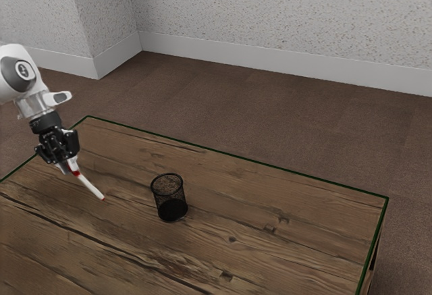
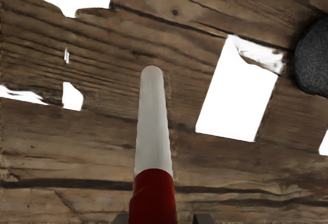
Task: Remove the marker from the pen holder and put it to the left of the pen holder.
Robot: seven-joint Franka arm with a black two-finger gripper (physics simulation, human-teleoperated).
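Currently held: marker (image 1: 90,185), white and red, tilted, left side of exterior view.
Gripper (image 1: 71,168): fingers parted by the marker's thickness, gripping it.
Pen holder (image 1: 170,208): black mesh, upright, lower left of centre.
Arm emblem (image 1: 25,71): upper left, lettering illegible.

This is an indoor room (home or office, I can't tell). Speckled pale walls (image 1: 270,11) meet at corners above a plain white baseboard (image 1: 270,60), and a brown floor (image 1: 290,123), carpet-like, runs up to them past the edges of the bench (image 1: 304,248), whose wooden top is grained and cracked.
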